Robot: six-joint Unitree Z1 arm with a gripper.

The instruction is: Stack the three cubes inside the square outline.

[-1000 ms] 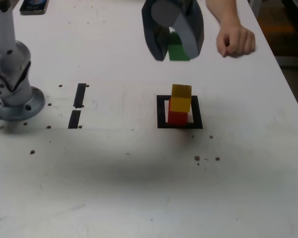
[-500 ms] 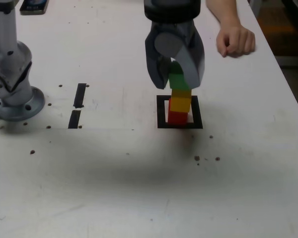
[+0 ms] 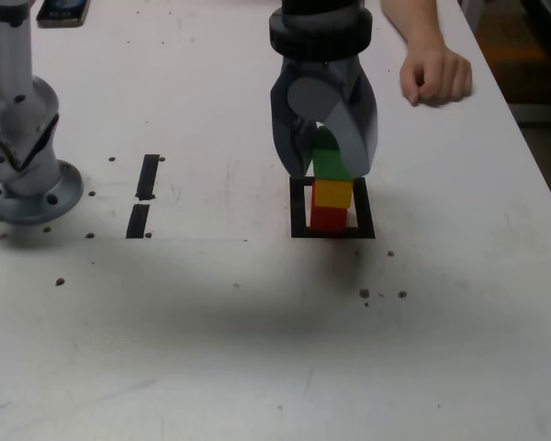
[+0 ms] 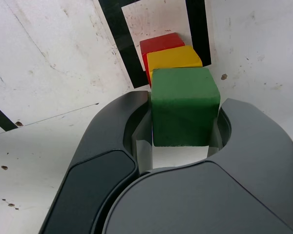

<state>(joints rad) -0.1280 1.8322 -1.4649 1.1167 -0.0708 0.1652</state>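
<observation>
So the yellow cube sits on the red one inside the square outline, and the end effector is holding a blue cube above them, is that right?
Not quite: the cube is green, as the wrist view shows. The rest stands.

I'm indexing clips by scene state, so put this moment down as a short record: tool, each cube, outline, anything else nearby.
tool: shut on the green cube
green cube: between the fingertips, over the yellow cube; contact unclear
yellow cube: on the red cube
red cube: bottom, inside the square outline
square outline: black tape, white interior
nearby: a person's hand, a phone
</observation>
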